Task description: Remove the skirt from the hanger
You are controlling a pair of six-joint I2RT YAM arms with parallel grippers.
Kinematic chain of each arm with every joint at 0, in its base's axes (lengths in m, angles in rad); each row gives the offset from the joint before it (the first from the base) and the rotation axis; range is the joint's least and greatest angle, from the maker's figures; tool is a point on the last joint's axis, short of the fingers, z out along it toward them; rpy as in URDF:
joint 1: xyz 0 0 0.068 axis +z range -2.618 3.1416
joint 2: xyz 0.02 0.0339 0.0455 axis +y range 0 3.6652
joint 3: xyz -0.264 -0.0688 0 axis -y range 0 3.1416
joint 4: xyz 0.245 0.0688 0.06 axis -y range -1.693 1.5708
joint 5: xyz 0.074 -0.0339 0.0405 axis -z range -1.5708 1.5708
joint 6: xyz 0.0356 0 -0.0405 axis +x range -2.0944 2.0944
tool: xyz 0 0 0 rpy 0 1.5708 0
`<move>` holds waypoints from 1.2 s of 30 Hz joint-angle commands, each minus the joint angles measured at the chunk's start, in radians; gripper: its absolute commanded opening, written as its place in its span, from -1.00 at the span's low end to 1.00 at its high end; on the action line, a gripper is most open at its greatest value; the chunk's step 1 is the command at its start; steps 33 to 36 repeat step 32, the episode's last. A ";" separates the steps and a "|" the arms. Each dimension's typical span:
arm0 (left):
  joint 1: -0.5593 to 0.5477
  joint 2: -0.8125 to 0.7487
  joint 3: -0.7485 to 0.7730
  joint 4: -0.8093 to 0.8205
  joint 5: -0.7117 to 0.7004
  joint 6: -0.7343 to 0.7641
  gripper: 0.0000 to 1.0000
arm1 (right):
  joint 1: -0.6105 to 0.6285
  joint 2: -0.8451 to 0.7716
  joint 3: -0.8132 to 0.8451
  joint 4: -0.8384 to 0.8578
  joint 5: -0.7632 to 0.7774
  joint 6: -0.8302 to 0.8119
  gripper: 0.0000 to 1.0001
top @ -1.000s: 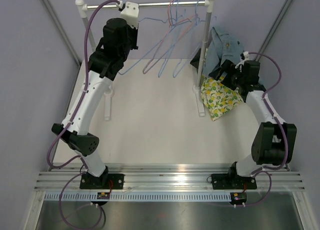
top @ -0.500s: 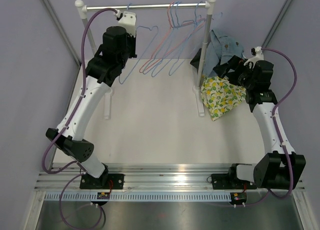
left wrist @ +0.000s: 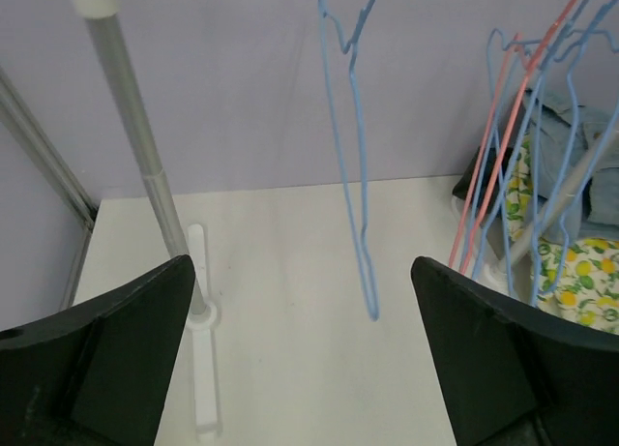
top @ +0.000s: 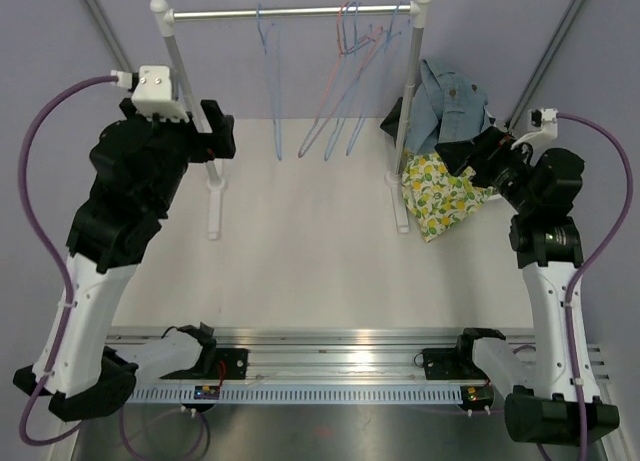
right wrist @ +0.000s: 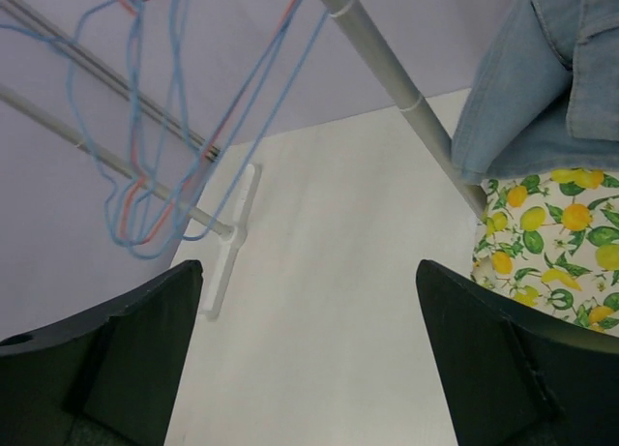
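Note:
The yellow lemon-print skirt (top: 440, 193) lies crumpled on the table right of the rack's right post, off any hanger; it also shows as lemon-print skirt (right wrist: 542, 243) and skirt (left wrist: 580, 272). A bare blue hanger (top: 271, 81) hangs alone on the rail, seen straight ahead as the blue hanger (left wrist: 360, 175). My left gripper (top: 222, 131) is open and empty, well left of and nearer than that hanger. My left gripper (left wrist: 302, 359) has nothing between its fingers. My right gripper (top: 462, 153) is open above the skirt's right edge; my right gripper (right wrist: 309, 359) holds nothing.
A denim garment (top: 452, 96) lies heaped on the skirt's far side. Several pink and blue hangers (top: 350, 81) crowd the rail's right end. The rack's posts (top: 409, 101) stand on white feet (top: 213, 206) on the table.
My left gripper opened, let go of the blue hanger on the rail and drew back left and nearer. The hanger now hangs straight. My right arm lifted back from the clothes pile.

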 commanded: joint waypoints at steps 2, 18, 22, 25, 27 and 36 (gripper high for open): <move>-0.007 -0.189 -0.195 -0.027 0.062 -0.121 0.98 | 0.007 -0.167 -0.004 -0.002 -0.122 0.045 0.99; -0.010 -0.709 -0.827 -0.033 0.144 -0.285 0.98 | 0.056 -0.640 -0.182 -0.280 0.193 -0.021 0.99; -0.010 -0.737 -0.852 -0.026 0.144 -0.279 0.98 | 0.056 -0.677 -0.197 -0.271 0.216 -0.011 0.99; -0.010 -0.726 -0.847 -0.027 0.146 -0.269 0.98 | 0.056 -0.672 -0.189 -0.285 0.223 -0.015 0.99; -0.010 -0.712 -0.846 -0.033 0.141 -0.263 0.98 | 0.056 -0.669 -0.192 -0.288 0.229 -0.018 0.99; -0.010 -0.675 -0.823 -0.067 0.034 -0.253 0.98 | 0.056 -0.668 -0.202 -0.306 0.245 -0.047 0.99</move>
